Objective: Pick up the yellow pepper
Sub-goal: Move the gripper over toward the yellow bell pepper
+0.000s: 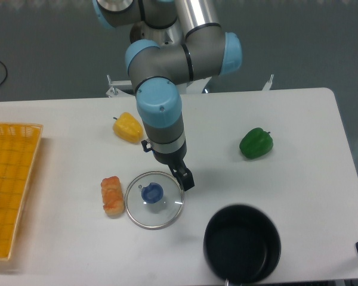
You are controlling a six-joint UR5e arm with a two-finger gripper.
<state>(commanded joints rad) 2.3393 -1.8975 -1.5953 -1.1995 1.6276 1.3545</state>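
The pickup had not begun when this moment was taken. The yellow pepper lay free on the table, toward the far edge and left of the middle, with nothing touching it. My tool hung well above the table near its middle, just beside the right rim of the glass lid, well apart from the pepper and on its near-right side. I could not tell whether its fingers stood apart or together, since the wrist hid most of them; nothing appeared to be held. A bread roll lay left of the lid, a green pepper toward the right edge, a dark pot at the near edge and a yellow basket at the left edge. By my judgement everything was left: travel to the pepper, descend, close and lift.
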